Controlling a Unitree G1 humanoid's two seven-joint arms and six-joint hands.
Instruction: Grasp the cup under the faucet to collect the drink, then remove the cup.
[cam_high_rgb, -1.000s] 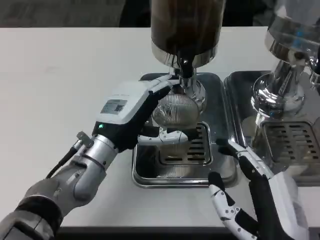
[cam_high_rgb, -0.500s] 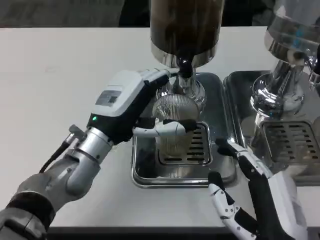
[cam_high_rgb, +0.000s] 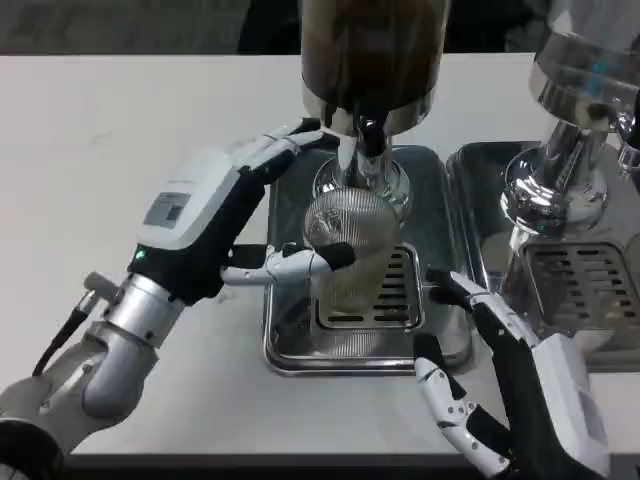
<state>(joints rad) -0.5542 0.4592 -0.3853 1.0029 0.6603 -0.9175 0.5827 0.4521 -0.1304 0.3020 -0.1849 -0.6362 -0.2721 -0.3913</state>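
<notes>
Left hand (cam_high_rgb: 215, 215) withdrew from one cup (cam_high_rgb: 348, 245)

Silver jointed forearms carry white-backed hands with black-and-white fingers; the left hand (cam_high_rgb: 215, 215) bears a grey label and green light, the right hand (cam_high_rgb: 520, 385) plain white.

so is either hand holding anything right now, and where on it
The left hand is open and drawing away from the ribbed clear cup under the faucet; it holds nothing. The right hand holds nothing.
</notes>
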